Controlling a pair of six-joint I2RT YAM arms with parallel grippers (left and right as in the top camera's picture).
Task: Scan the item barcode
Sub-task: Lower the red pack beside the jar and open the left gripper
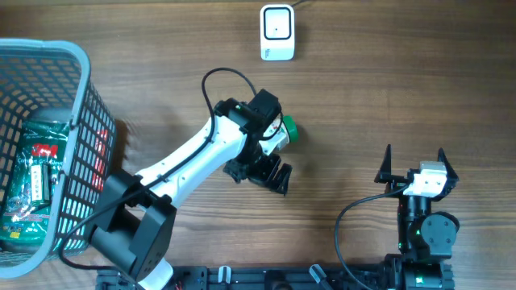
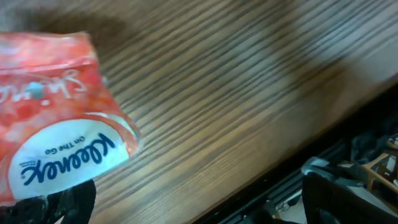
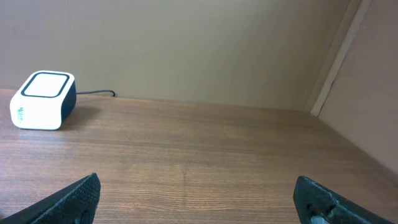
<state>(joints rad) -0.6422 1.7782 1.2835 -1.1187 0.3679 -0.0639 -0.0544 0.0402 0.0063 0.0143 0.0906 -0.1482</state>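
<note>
In the left wrist view a red-orange Kleenex tissue pack [image 2: 56,118] lies on the wooden table, its white label facing up. My left gripper [image 2: 199,208] is open; the pack sits at its left finger [image 2: 71,200], not between the jaws. Seen from overhead, my left gripper [image 1: 270,173] hangs over the table's middle and the arm hides the pack. The white scanner [image 1: 276,32] stands at the far edge and also shows as the white scanner [image 3: 42,99] in the right wrist view. My right gripper [image 1: 413,161] is open and empty near the front right.
A grey wire basket [image 1: 76,56] stands at the left edge with a green packet [image 1: 36,185] and a red item [image 1: 101,149] inside. The scanner's cable [image 3: 99,93] runs along the back. A beige wall rises behind the table.
</note>
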